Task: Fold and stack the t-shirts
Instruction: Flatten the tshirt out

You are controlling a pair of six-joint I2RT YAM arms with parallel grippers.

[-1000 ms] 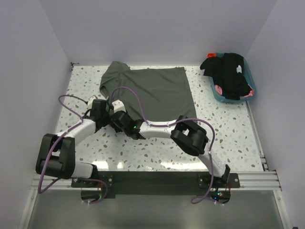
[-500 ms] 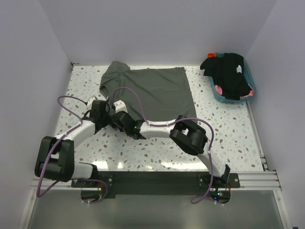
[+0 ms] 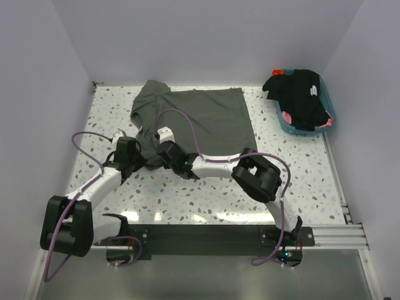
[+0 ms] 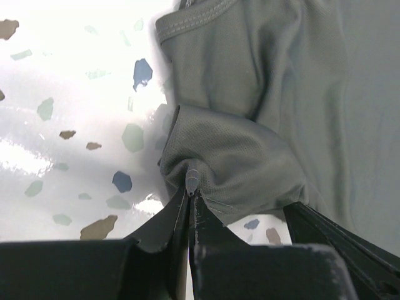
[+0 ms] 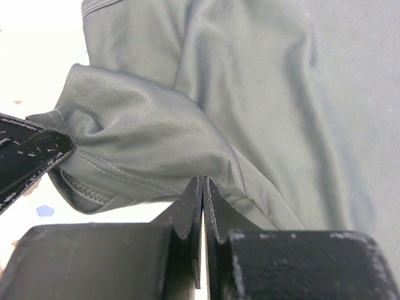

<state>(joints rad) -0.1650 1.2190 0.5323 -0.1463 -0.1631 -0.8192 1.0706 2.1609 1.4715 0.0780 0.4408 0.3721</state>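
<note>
Speckled bench (image 3: 300, 169), olive-grey t-shirt (image 3: 206, 119) spread over its far middle, near-left corner bunched.
Black t-shirts (image 3: 300, 97) are heaped in the teal tub (image 3: 284, 125) at far right. The bunched olive hem is pinched by the left hand (image 4: 189, 187), fingers fully closed; the fold beside it is clamped by the right hand (image 5: 203, 187), likewise closed.

I'm in a robotics lab test cell, not a home or shop. Plain white walls (image 3: 206, 37) box in 3 sides of a speckled terrazzo-look table (image 3: 300, 169). An alu rail (image 3: 337, 234) runs along the near edge w/ a black plate (image 3: 206, 238) where my arms (image 3: 212, 166) are mounted. Purple cables (image 3: 175, 112) loop loose over the links, bench-rig style. Props are few & staged: an olive t-shirt (image 3: 212, 119) lies on the table, and a teal tub (image 3: 294, 131) in the far corner holds black shirts (image 3: 300, 94).
</note>
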